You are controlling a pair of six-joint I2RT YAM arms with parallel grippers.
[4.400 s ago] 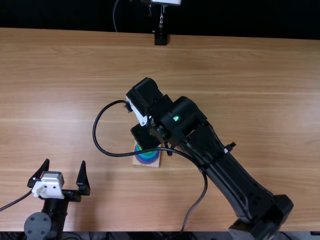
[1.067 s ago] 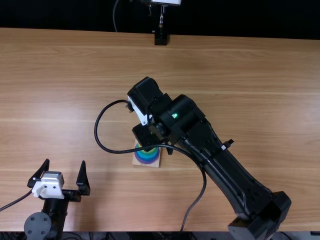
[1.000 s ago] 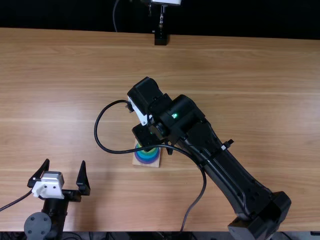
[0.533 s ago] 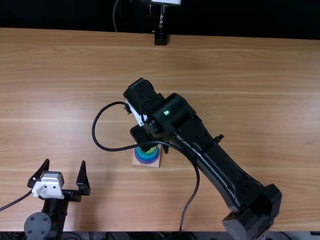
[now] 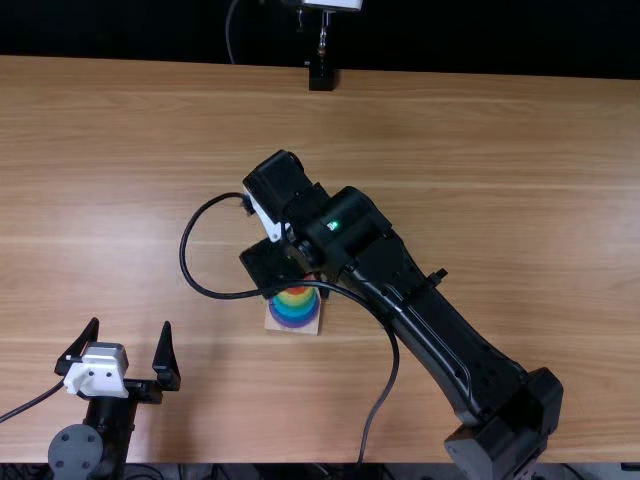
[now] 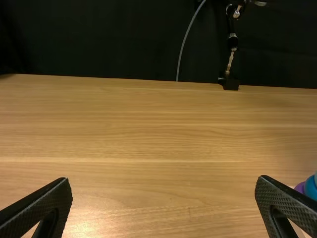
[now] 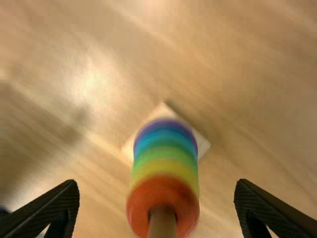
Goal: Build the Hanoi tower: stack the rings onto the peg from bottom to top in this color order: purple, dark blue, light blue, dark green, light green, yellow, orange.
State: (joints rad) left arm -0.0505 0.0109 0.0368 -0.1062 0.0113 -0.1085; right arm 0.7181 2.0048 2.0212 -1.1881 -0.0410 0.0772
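Two flat fingers of the right gripper (image 7: 157, 184) stand wide apart in the right wrist view, pinching nothing. Between them rises the bare end of the wooden peg (image 7: 162, 225), with the orange ring (image 7: 163, 191) around it, uppermost on the ring stack (image 7: 165, 154). Next under it comes the yellow ring (image 7: 164, 168), then greens and blues whose shades I cannot part cleanly, and the purple ring (image 7: 165, 122) lowest, against the square wooden base (image 7: 201, 145), farthest from the claw. I judge the peg's long axis to be upright, running from the base up into the gap, with the fingers to either side and apart from the rings.

In the top view, the ring stack lies just beside the right gripper's body, on its side toward the table's near edge, partly crossed by a black cable (image 5: 184, 255). The right arm is clearly the nearer. The left gripper (image 5: 130, 324) is spread and empty, well apart from the stack.

In the left wrist view, the purple ring and a blue ring (image 6: 310, 188) peek out just past one finger, outside that gripper's gap.

The order looks complete; the next move likely calls for backing away along the peg, lest a finger clip the orange ring. I can make out no lettering on the rings.
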